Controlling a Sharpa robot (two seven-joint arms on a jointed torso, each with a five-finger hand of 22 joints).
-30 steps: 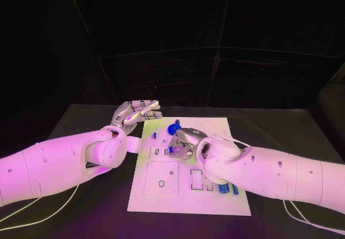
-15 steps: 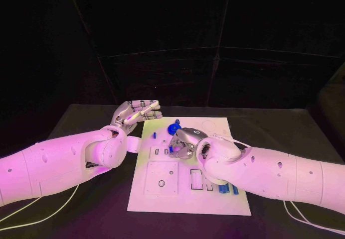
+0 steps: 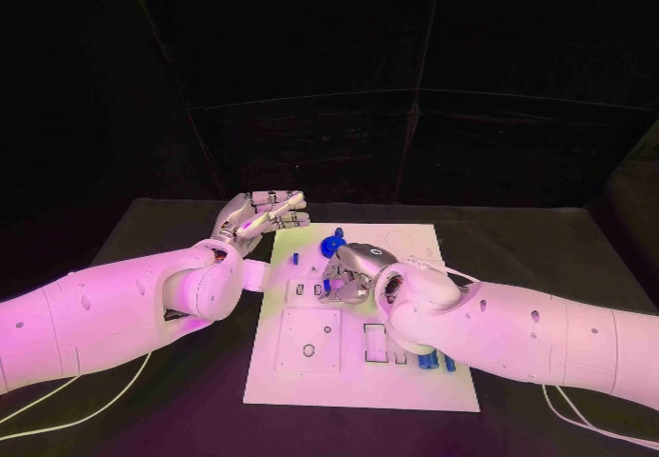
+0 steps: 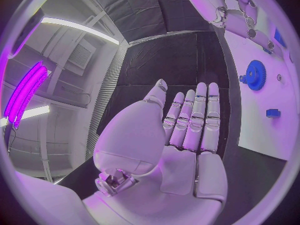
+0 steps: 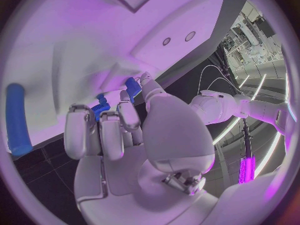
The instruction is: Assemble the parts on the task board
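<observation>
you have the white board [image 3: 360, 381] lying mid-bench [image 3: 549, 238], with a blue gear [image 3: 331, 246] standing near its far end and two blue pegs [image 3: 437, 361] lying by its near right edge. your right hand [image 3: 351, 271] sits over the board's middle, fingers curled down around a small blue part [image 5: 100, 109]. your left hand [image 3: 257, 217] hangs just off the board's far left corner, released, fingers straight and holding nothing.
</observation>
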